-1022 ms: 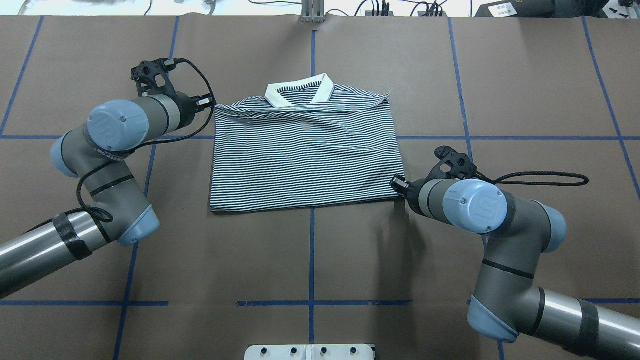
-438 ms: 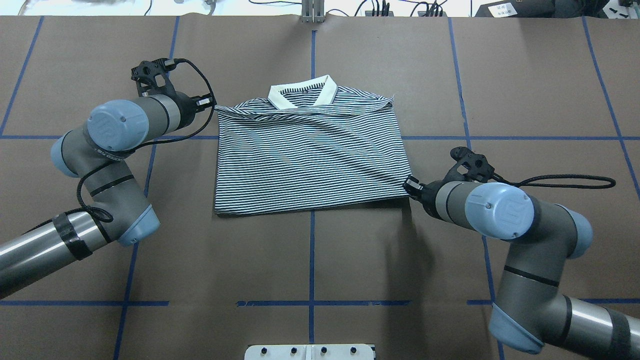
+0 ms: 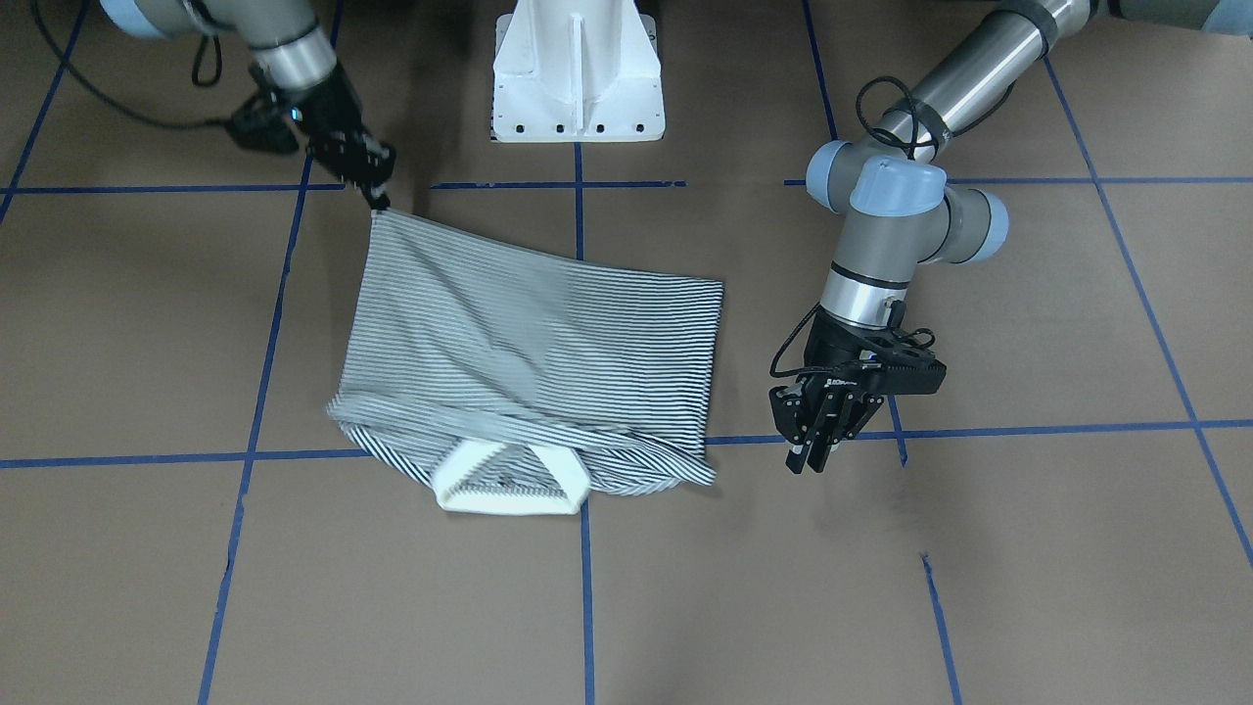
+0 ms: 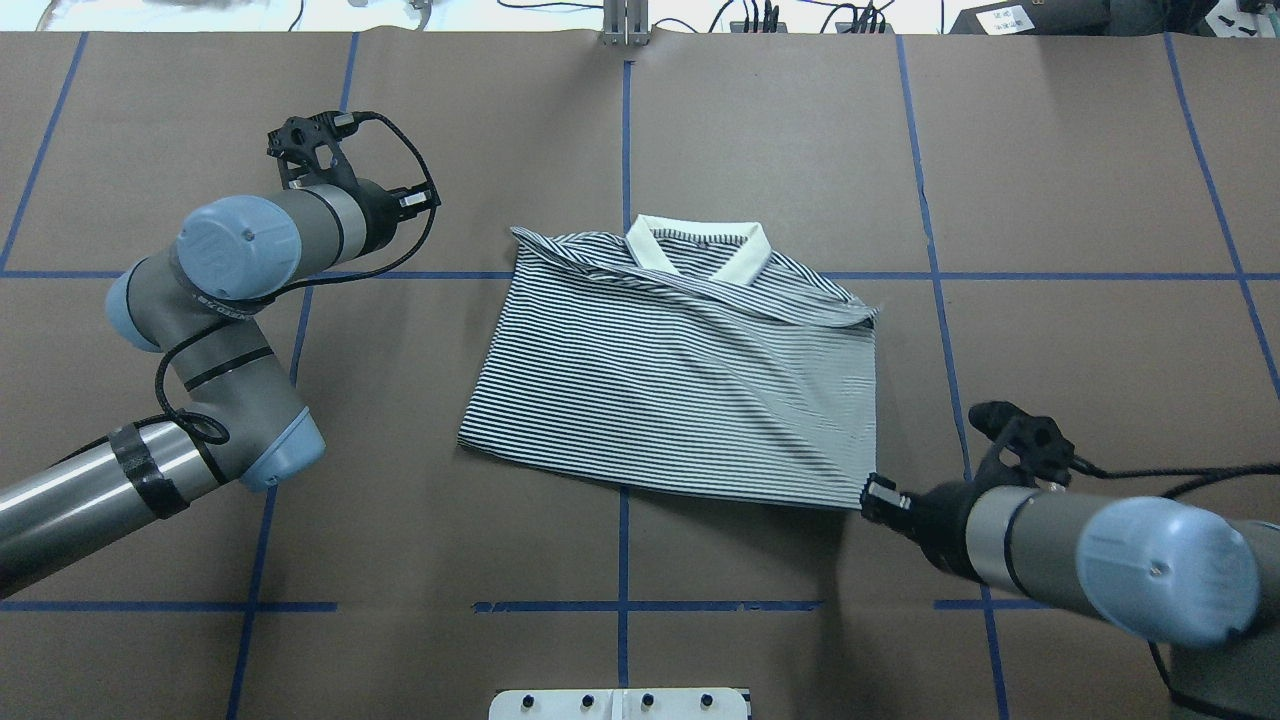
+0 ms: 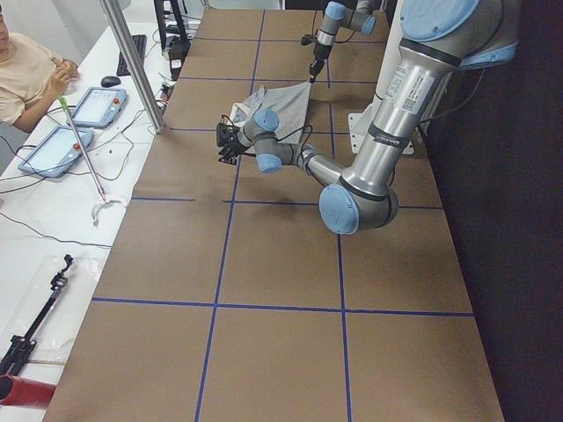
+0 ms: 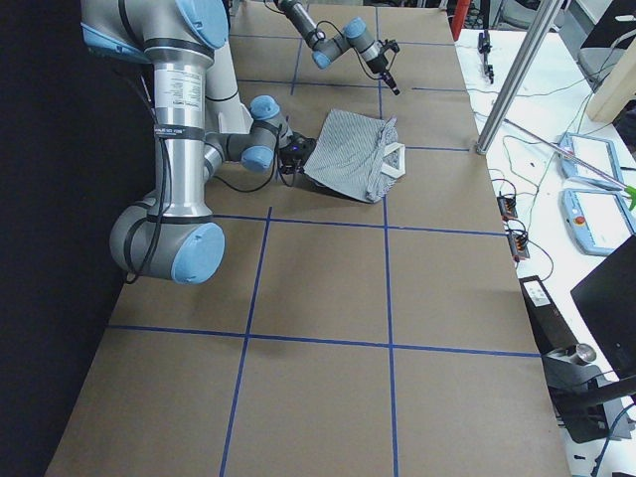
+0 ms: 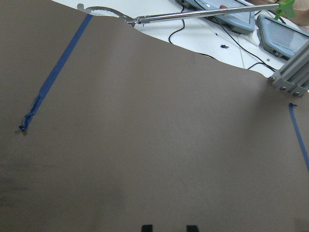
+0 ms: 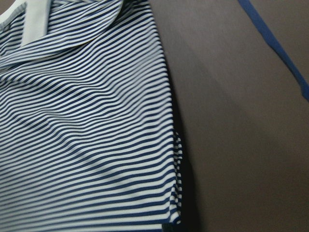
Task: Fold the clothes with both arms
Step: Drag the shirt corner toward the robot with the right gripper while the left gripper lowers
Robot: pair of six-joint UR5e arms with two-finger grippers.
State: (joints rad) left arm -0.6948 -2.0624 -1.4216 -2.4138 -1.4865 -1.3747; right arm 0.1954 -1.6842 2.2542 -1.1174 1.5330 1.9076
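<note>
A wide table (image 4: 700, 120), covered in brown paper and marked with a blue tape grid, is seen carrying the work. Two grey metal jointed arms with light-blue caps are set over it: the right arm (image 4: 1150, 570) low at the near right, the left arm (image 4: 240, 250) bent at the far left. Nearer the right arm, a short-sleeved polo shirt (image 4: 690, 380) in thin navy-and-white stripes is laid flat but skewed, its plain cream collar (image 4: 700, 245) turned away from the robot. The black two-finger right claw (image 4: 868, 498) is closed tight on the shirt's near right hem corner, and diagonal creases are drawn from that pinch toward the collar. The black left claw (image 3: 811, 452) is hung well apart from the shirt, its fingertips (image 7: 146, 227) parted a little with nothing between them. The step in hand is judged to be a repositioning pull by one corner. It would be done best if the pinch were kept low so the cloth slides rather than lifts, the pull were kept slow and straight, and the opposite hem corner were taken by the free claw before any fold is attempted.
</note>
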